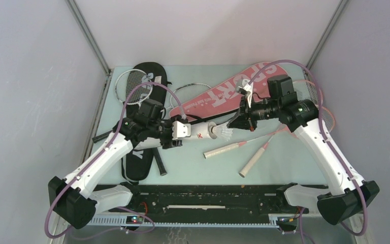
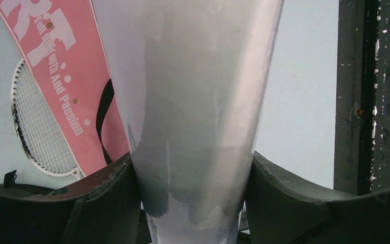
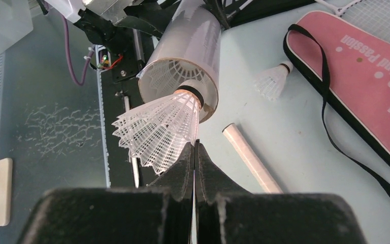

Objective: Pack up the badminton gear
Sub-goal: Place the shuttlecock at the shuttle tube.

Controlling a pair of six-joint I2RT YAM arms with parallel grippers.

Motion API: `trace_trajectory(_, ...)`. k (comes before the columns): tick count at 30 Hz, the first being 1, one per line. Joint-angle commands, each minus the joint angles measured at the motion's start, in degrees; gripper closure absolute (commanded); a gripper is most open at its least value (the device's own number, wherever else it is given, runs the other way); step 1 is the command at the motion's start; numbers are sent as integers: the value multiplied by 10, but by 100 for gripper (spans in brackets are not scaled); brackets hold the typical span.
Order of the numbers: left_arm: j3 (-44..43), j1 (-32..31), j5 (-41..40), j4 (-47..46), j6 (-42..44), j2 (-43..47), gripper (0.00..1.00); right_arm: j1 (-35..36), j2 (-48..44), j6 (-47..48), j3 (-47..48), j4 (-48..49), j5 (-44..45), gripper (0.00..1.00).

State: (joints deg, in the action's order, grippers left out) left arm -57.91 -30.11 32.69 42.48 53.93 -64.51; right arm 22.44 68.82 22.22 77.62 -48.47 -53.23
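Observation:
My left gripper (image 1: 175, 133) is shut on the long white tube (image 1: 203, 131), which it holds tilted above the table; the tube (image 2: 198, 101) fills the left wrist view between the jaws of the left gripper (image 2: 193, 203). My right gripper (image 3: 195, 147) is shut on the skirt edge of a white shuttlecock (image 3: 162, 124), whose cork end sits at the tube's open mouth (image 3: 190, 40). Another shuttlecock's skirt (image 3: 170, 76) shows inside the tube. In the top view the held shuttlecock (image 1: 226, 133) is just left of the right gripper (image 1: 236, 122).
A loose shuttlecock (image 3: 271, 81) lies by the pink "SPORT" cover (image 1: 223, 91) and its black strap. Two racket handles (image 1: 223, 150) (image 1: 254, 160) lie in the middle. The black cover (image 1: 150, 71) and a white racket head (image 1: 129, 84) are at the left.

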Motion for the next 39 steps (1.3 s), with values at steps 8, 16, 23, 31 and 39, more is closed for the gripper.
trace_trajectory(8,-39,-15,33,-25,-12,-3,42,73,32,-50,2,53,56,100)
trace_trajectory(16,-35,-20,46,-16,-4,-6,42,115,22,-27,2,57,158,78)
trace_trajectory(23,-38,-21,55,-10,1,-12,42,123,16,-10,2,49,193,48)
trace_trajectory(31,-39,-21,69,-3,5,-13,42,124,21,-5,-4,49,198,34)
trace_trajectory(39,-33,-21,66,-3,10,-9,42,108,6,-2,-4,47,198,34)
